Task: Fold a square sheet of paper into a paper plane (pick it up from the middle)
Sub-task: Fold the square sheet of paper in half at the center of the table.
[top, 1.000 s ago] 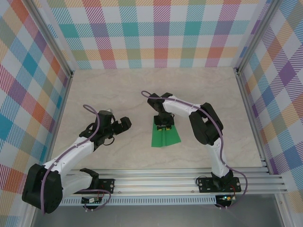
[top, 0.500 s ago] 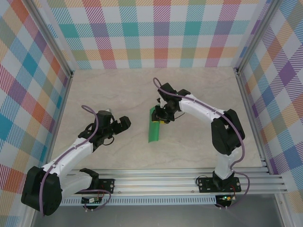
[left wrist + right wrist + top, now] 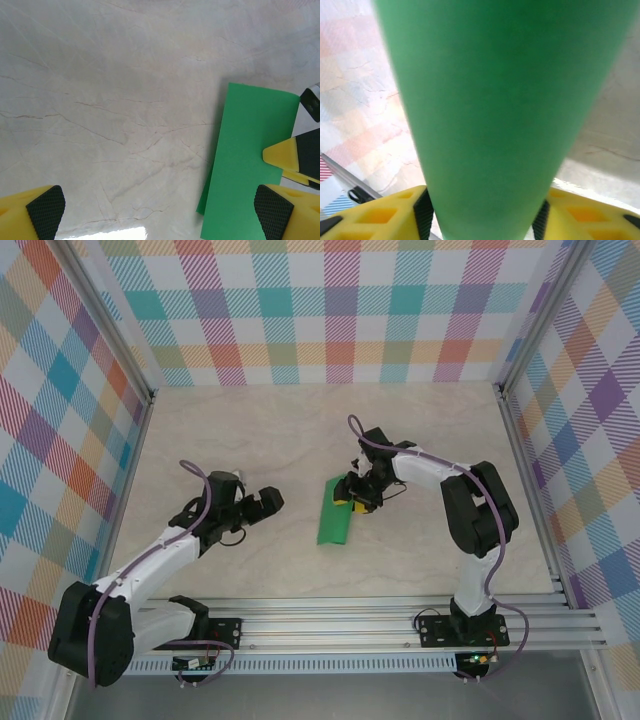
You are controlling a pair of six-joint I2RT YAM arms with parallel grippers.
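The green paper [image 3: 333,513] lies folded into a narrow strip near the middle of the pale marble-patterned table [image 3: 250,430], its long axis running from near to far and leaning slightly right; in the left wrist view a second layer peeks out along its lower left edge. The right gripper [image 3: 352,497] is at the strip's far right end, with its arm reaching in from the right; in the right wrist view its yellow fingers [image 3: 375,215] stand apart and the blurred green sheet fills the gap between their black pads, but whether the pads press the paper or merely flank it I cannot tell. The left gripper [image 3: 264,502] hovers over bare table to the left of the paper, apart from it, its jaws spread wide with nothing between them; the left wrist view looks across the tabletop to the strip and a yellow, black-tipped finger of the other gripper at the strip's right edge. Plaid-patterned walls [image 3: 330,310] enclose the table; an aluminium rail [image 3: 350,625] runs along the near edge.
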